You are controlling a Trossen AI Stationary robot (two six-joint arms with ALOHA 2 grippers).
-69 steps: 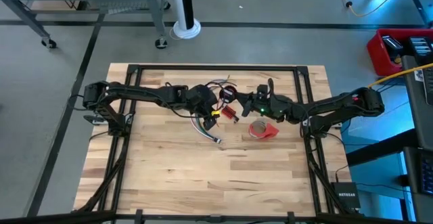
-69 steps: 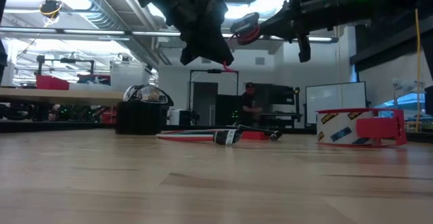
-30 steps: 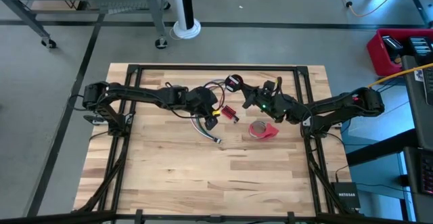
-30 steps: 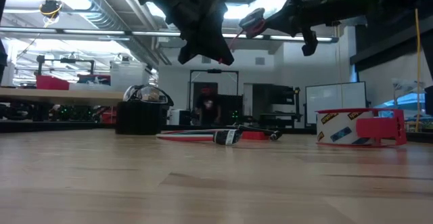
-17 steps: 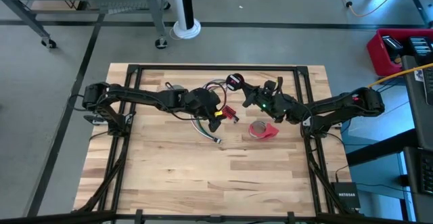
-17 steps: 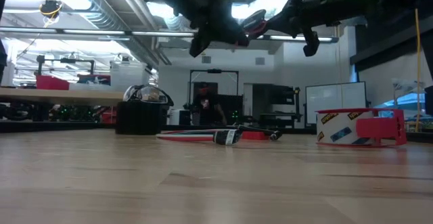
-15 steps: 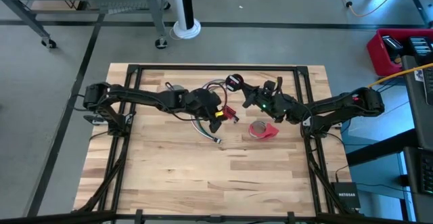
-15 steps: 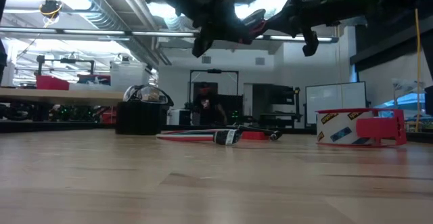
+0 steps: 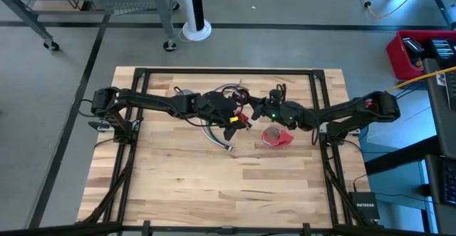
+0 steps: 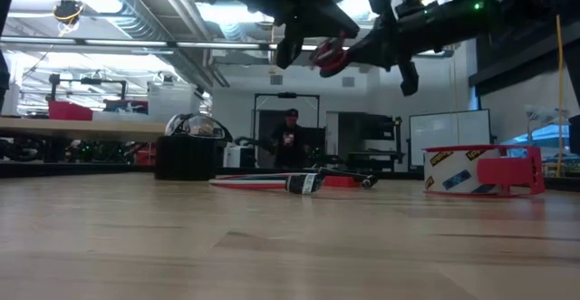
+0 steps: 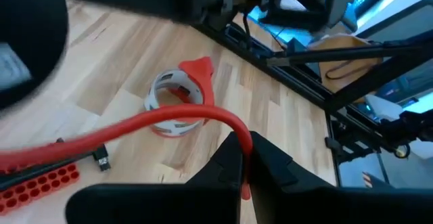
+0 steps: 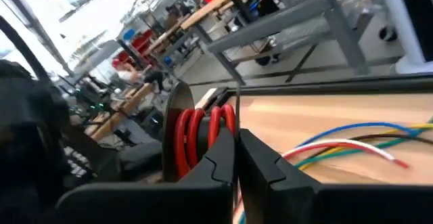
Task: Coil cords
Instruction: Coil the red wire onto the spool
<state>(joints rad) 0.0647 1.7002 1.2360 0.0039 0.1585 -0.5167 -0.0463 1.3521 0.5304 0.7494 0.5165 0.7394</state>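
Coiling looks only partly done: both grippers, left gripper and right gripper, pinch a red cord mid-air at table centre, while the wire bundle lies loose below.

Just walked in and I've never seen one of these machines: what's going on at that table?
Two robot arms are winding a red cord in mid-air above a wooden table. The left gripper is shut on the cord's loose run; the right gripper is shut on the red coil. A bundle of coloured wires and a tape roll lie on the table below.
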